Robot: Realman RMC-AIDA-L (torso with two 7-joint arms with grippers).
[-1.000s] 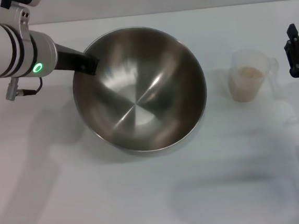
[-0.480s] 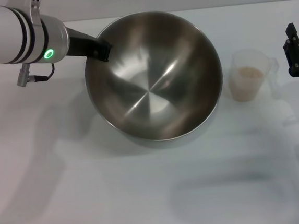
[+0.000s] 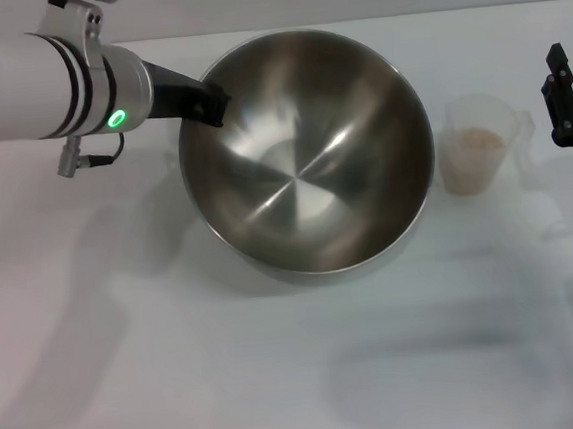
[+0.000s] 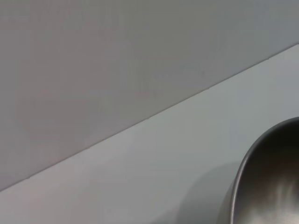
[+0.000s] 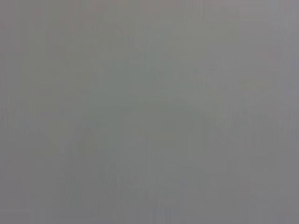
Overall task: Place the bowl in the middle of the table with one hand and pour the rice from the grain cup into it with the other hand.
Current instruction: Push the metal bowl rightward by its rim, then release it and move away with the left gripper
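The near part of the white table is smooth and matt, marked only by soft grey shadows. Farther in, near the middle, the bowl is a large round stainless-steel mixing bowl; its polished inside shows streaked reflections running out from the flat bottom. It is tilted, the rim on the robot's left higher. At that raised rim the left gripper is clamped: its dark fingers pinch the steel edge, one reaching inside the wall. Behind them runs a white cylindrical arm with black bands and a lit green ring. The left wrist view shows a curved piece of the bowl's rim above the tabletop and a grey wall beyond.

Just beside the bowl on the robot's right stands the grain cup, translucent plastic, upright, with rice as a pale beige grainy mass inside. The right gripper hangs at the right edge near the cup, apart from it; how its fingers stand cannot be told.
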